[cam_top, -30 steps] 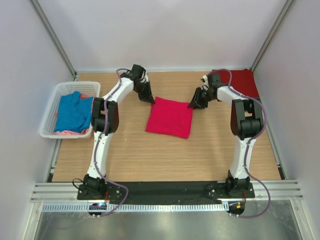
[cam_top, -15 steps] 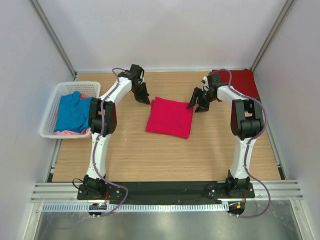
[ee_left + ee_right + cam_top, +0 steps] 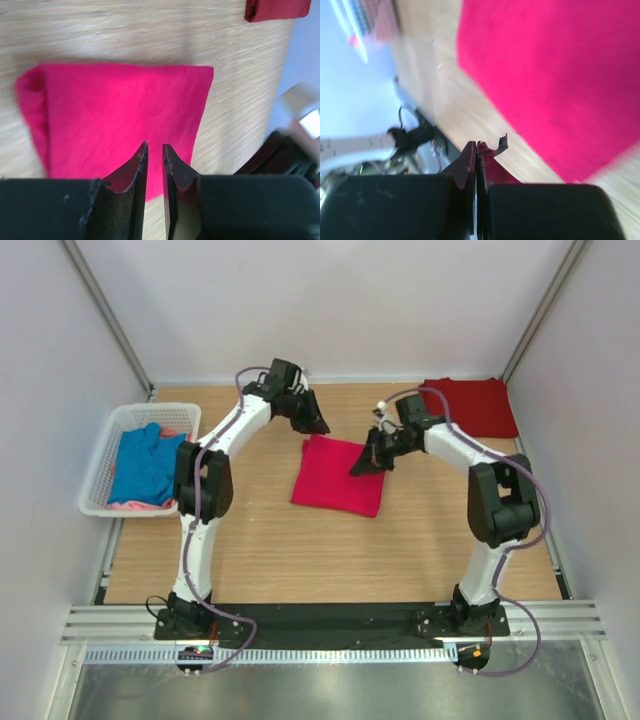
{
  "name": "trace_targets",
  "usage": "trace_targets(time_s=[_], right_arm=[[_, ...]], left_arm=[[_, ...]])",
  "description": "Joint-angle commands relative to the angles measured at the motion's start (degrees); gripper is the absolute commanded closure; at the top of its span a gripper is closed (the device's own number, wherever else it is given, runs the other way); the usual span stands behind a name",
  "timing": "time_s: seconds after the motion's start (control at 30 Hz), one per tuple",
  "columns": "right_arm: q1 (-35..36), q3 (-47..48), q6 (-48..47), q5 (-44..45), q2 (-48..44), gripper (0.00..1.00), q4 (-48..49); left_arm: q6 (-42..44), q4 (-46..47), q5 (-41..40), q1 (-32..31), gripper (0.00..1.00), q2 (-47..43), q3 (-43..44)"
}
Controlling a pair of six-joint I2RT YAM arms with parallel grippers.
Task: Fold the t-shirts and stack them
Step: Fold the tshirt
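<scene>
Top view: bright pinkish-red t-shirt (image 3: pixel 338 476) lies folded in a rough square at centre of the desk (image 3: pixel 300 560), darker red t-shirt (image 3: pixel 470 406) folded flat at upper right near the back wall, well apart from the first. White basket (image 3: pixel 98 478) at left edge holds a crumpled blue t-shirt (image 3: pixel 146 464) with a pale pink t-shirt (image 3: pixel 135 505) peeking out under it at the lower rim. Left fingers (image 3: pixel 312 422) hang just above the upper left corner of the pinkish-red shirt; right fingers (image 3: pixel 366 462) sit over its upper right edge, whether touching cannot tell from here. Left wrist view: left fingers (image 3: pixel 145 152) at bottom centre, barely apart with a slim gap, nothing between them, held above the cloth; pinkish-red shirt fills the middle of the frame with a thick fold along its left side, a corner of the darker red shirt at top right, the blurred right arm (image 3: pixel 295 140) at right edge. Right wrist view: right fingers (image 3: pixel 476 148) at bottom centre pressed together, a small reddish scrap at the tips, cannot tell if that is pinched cloth; pinkish-red shirt fills the upper right, bare desk to its left, basket blurred at top left
</scene>
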Motion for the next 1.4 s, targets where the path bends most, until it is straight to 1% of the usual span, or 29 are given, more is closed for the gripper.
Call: trace_targets(time_s=[0.0, 0.07, 0.23, 0.37, 0.53, 0.6, 0.7, 0.77, 0.83, 0.87, 0.93, 0.97, 1.0, 1.03, 1.07, 1.1, 1.13, 1.17, 1.23, 1.3, 1.33, 1.37], right_arm=[[5.1, -3.8, 4.3, -14.3, 5.9, 0.99, 10.3], [5.2, -4.7, 4.4, -15.6, 9.5, 0.98, 13.0], [3.3, -7.5, 1.0, -13.2, 16.8, 0.95, 13.8], [3.2, -7.9, -0.7, -10.9, 18.3, 0.93, 11.6], [3.1, -5.2, -2.2, -11.2, 11.8, 0.87, 4.3], [3.0, -2.3, -2.3, -10.9, 9.2, 0.83, 1.1], [2.3, 0.7, 0.4, -9.5, 7.0, 0.76, 1.6], [0.9, 2.3, 2.1, -7.0, 5.9, 0.72, 1.7], [-0.6, 3.8, 3.5, -2.3, 5.8, 0.68, 2.6], [-1.1, 4.1, 4.1, -1.1, 5.8, 0.63, 3.2], [-2.9, 6.1, 5.6, 2.4, 7.0, 0.56, 3.9], [-3.5, 7.8, 6.2, 3.5, 7.5, 0.54, 4.0], [-4.3, 8.7, 7.0, 4.8, 7.9, 0.52, 4.1], [-4.5, 9.6, 7.2, 6.0, 8.4, 0.48, 4.0], [-4.8, 10.8, 7.0, 6.2, 9.5, 0.38, 3.7], [-5.0, 13.7, 5.4, 6.5, 10.1, 0.33, 1.5], [-5.1, 15.4, 4.4, 7.2, 10.8, 0.29, -0.2], [-5.2, 17.8, 3.7, 9.6, 11.4, 0.27, -1.6], [-5.3, 19.1, 2.3, 12.9, 11.7, 0.22, -4.0], [-5.6, 19.5, 2.1, 14.1, 12.3, 0.17, -3.9], [-5.6, 19.7, 2.0, 14.8, 12.6, 0.12, -4.2], [-5.7, 20.3, 1.8, 15.4, 13.0, 0.10, -4.0]], left_arm=[[-4.0, 9.2, 4.0, -0.4, 0.81, 5.0, -1.1], [-4.6, 10.7, 2.3, -0.3, 0.82, 8.0, -0.9], [-5.1, 11.7, 1.0, 0.4, 0.82, 14.3, 2.1], [-5.0, 11.5, 0.4, 1.4, 0.82, 15.5, 2.1], [-4.9, 10.3, 1.0, 2.0, 0.82, 12.2, 2.6], [-4.3, 8.6, 1.1, 2.0, 0.80, 10.4, 3.7], [-2.8, 4.7, -0.7, 2.0, 0.76, 5.2, 3.7], [-2.0, 2.8, -0.8, 2.0, 0.71, 0.8, 3.4], [-1.4, 1.2, -1.1, 1.7, 0.69, -2.5, 0.7], [-1.2, 0.8, -1.3, 1.3, 0.68, -6.2, -1.0], [0.2, -0.7, -2.2, 0.7, 0.67, -9.3, -6.4], [0.7, -1.8, -2.8, 0.2, 0.67, -10.6, -8.3], [2.1, -3.5, -3.3, 0.1, 0.66, -13.3, -13.2], [2.9, -4.0, -3.5, -0.2, 0.66, -14.7, -15.9], [3.7, -4.3, -4.4, -0.5, 0.65, -16.1, -18.5], [4.3, -4.2, -5.3, -0.7, 0.63, -18.9, -21.4], [5.5, -4.0, -5.8, -0.7, 0.62, -20.0, -25.9], [6.1, -4.1, -6.8, -0.7, 0.61, -21.2, -27.8], [8.3, -5.5, -9.0, -0.7, 0.55, -23.3, -31.6], [9.6, -4.7, -8.6, -0.6, 0.50, -24.0, -34.0], [10.0, -3.9, -7.7, -0.6, 0.49, -24.3, -35.5], [10.1, -3.2, -6.7, -0.6, 0.48, -24.0, -37.4]])
